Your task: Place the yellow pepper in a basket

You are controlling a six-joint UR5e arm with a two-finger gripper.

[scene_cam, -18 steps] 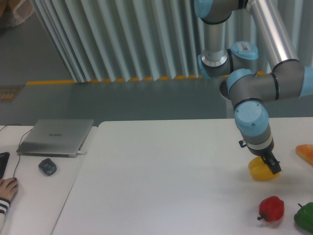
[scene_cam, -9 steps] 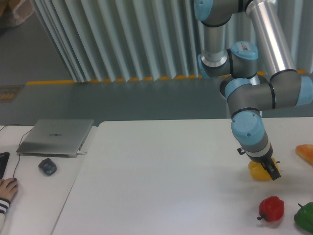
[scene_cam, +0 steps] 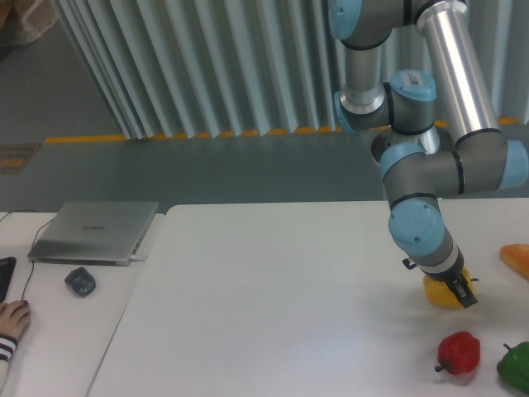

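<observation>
Arm reaches down from upper right, wrist tilted, gripper (scene_cam: pixel 459 293) low over the right part of the white tabletop (scene_cam: pixel 273 298). Yellow pepper (scene_cam: pixel 442 292) sits on the tabletop directly under the gripper, partly hidden behind the wrist and the dark fingers; its left, lower and right sides show. The jaws are at the pepper, one dark finger across its right side, but whether they are clamped on it or merely around it cannot be told from this angle. Red pepper (scene_cam: pixel 459 351) lies nearer the front edge, just below and apart from the yellow one. Green pepper (scene_cam: pixel 517 365) at the far right, cut by the frame edge. Orange-yellow elongated object (scene_cam: pixel 515 257) also at the right edge, beside the gripper's level. On the left (a separate grey surface) a closed laptop (scene_cam: pixel 95 231), a dark mouse (scene_cam: pixel 80 282), and a person's hand (scene_cam: pixel 12 317) at the lower left corner.
</observation>
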